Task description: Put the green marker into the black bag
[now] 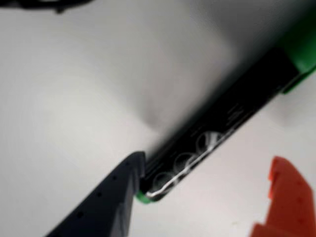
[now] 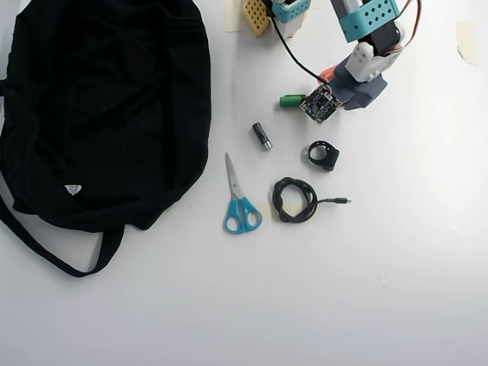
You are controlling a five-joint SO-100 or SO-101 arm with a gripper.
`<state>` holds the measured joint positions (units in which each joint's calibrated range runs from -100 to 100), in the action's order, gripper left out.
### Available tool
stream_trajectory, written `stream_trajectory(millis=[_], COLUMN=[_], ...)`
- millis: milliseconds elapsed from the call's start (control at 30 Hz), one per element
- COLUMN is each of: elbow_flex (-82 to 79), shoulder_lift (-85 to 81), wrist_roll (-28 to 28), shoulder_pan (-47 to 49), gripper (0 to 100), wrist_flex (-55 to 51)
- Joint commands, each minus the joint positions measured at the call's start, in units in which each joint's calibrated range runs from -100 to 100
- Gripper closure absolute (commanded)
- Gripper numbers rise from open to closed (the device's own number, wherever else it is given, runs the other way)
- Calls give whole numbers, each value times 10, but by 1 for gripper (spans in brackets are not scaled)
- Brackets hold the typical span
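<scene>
The green marker (image 1: 217, 133) lies slanted on the white table in the wrist view, with its black barrel, green cap at the upper right and green end at the lower left. My gripper (image 1: 206, 163) is open and low over it. The dark finger (image 1: 113, 192) is beside the marker's lower end and the orange finger (image 1: 289, 197) stands apart on the other side. In the overhead view only the marker's green tip (image 2: 290, 101) shows, left of my gripper (image 2: 319, 95). The black bag (image 2: 107, 99) lies at the far left, its strap trailing to the front.
In the overhead view, a small battery (image 2: 261, 136), a black ring-shaped part (image 2: 324, 155), a coiled black cable (image 2: 295, 200) and blue-handled scissors (image 2: 239, 200) lie between bag and arm. The arm's base (image 2: 286, 11) stands at the top edge.
</scene>
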<state>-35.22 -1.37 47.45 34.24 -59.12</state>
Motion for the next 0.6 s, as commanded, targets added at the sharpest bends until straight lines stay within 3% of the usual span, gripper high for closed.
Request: stream_trajectory(millis=[0, 567], elbow_flex=[-13, -31], shoulder_lift=[-3, 18], wrist_roll=[305, 271], shoulder_pan=[-8, -48], gripper=[68, 68], wrist_flex=[37, 51])
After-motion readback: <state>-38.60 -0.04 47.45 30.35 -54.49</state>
